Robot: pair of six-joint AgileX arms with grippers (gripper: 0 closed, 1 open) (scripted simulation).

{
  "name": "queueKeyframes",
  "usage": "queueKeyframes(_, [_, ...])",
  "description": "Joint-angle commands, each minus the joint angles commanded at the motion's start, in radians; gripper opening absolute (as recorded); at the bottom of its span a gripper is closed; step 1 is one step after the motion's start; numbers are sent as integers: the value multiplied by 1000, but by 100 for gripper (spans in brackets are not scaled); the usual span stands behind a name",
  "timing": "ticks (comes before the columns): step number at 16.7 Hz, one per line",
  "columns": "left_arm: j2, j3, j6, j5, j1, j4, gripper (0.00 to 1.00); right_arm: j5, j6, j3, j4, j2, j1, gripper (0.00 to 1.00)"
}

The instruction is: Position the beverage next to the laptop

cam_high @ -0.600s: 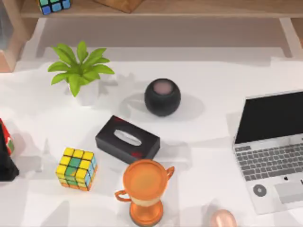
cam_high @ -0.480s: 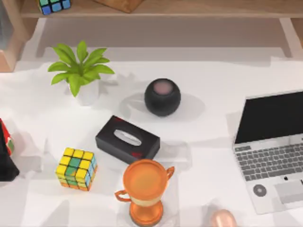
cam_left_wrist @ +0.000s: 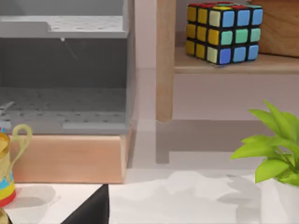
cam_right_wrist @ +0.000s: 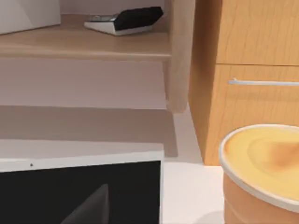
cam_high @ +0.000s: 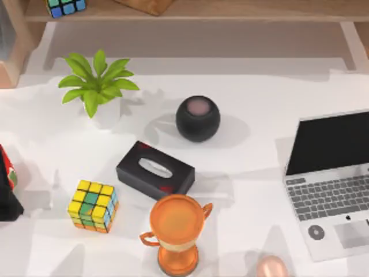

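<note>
While neither end effector's state can be told, the beverage (cam_high: 271, 267) sits near the laptop (cam_high: 330, 180)

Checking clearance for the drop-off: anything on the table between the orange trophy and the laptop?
In the top view the table between the orange trophy and the laptop is bare white surface with shadows. A pinkish-orange rounded object sits just below that line, at the bottom edge.

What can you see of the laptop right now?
The laptop sits open at the table's right side, partly cut off by the top view's right edge. Silver-grey body, black unlit screen tilted up, grey keyboard, pale trackpad and a small round dark mark on the palm rest. It rests flat on the white table with nothing on it or touching it. The right wrist view shows its black screen with a thin pale top edge.
</note>
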Motion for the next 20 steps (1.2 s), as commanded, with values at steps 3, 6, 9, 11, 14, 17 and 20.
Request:
queueKeyframes(3, [0, 0, 0, 0, 0, 0, 100, -82, -13, -1, 224, 283, -88, 100])
queueKeyframes(6, [0, 0, 0, 0, 0, 0, 100, -162, -27, 0, 446, 559, -176, 100])
queueKeyframes(9, [0, 0, 0, 0, 0, 0, 100, -232, -42, 2, 638, 786, -254, 100])
queueKeyframes(11, [0, 0, 0, 0, 0, 0, 100, -271, -52, 2, 744, 904, -297, 100])
queueKeyframes(14, [0, 0, 0, 0, 0, 0, 100, -310, -65, 3, 854, 1029, -341, 100])
queueKeyframes(17, [0, 0, 0, 0, 0, 0, 100, -321, -70, 3, 886, 1066, -354, 100])
queueKeyframes(20, [0, 0, 0, 0, 0, 0, 100, -320, -69, 1, 884, 1064, -350, 100])
